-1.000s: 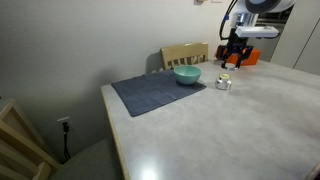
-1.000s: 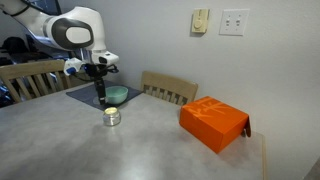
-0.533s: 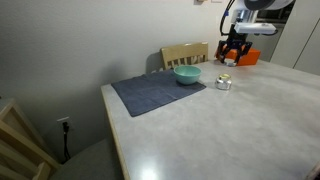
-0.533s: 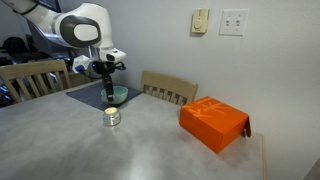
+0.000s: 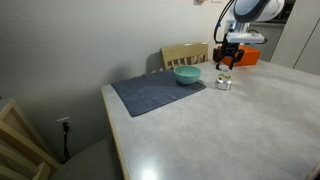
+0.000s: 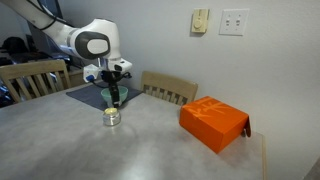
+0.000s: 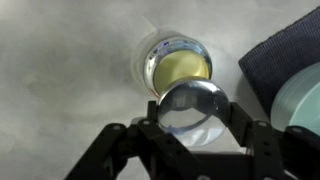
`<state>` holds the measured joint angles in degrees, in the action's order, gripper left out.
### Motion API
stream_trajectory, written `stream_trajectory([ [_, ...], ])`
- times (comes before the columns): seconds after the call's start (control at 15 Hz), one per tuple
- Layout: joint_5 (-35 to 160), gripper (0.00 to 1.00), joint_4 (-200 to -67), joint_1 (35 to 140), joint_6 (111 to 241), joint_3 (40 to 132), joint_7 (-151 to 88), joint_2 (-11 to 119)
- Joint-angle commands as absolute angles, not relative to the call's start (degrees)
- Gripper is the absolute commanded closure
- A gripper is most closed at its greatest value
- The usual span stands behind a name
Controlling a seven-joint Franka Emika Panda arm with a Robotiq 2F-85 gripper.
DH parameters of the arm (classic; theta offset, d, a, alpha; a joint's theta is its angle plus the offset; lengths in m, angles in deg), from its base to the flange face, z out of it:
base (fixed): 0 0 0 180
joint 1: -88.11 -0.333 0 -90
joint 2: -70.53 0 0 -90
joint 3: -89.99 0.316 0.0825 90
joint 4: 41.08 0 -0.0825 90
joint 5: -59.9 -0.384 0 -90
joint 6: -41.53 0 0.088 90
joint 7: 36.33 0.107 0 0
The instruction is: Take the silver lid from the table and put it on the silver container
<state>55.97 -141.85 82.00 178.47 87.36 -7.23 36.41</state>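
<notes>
My gripper (image 7: 192, 112) is shut on the silver lid (image 7: 192, 103), a round shiny disc held between the two fingers. Just beyond it in the wrist view the silver container (image 7: 178, 66) stands open on the grey table, its yellowish inside showing. In both exterior views the gripper (image 5: 224, 64) (image 6: 114, 95) hangs just above the small silver pot (image 5: 223, 83) (image 6: 112, 118). The lid is too small to make out in the exterior views.
A teal bowl (image 5: 186, 75) (image 6: 117, 95) sits on a dark grey mat (image 5: 155, 92) behind the pot; both show at the wrist view's right edge (image 7: 305, 105). An orange box (image 6: 213, 122) lies on the table. Wooden chairs (image 5: 185, 54) stand at the table's edges.
The gripper with the lid has moved sideways across the table toward the silver pot and lower, and now hangs just above it.
</notes>
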Motion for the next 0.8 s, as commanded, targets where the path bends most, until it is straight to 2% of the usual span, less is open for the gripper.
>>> stream_trajectory([
  [0.0, 54.25, 0.56, -138.54, 82.13, 176.24, 88.06, -8.51, 33.75],
  [0.73, 53.02, 0.56, -144.99, 80.20, 179.41, 88.08, -5.53, 36.57],
])
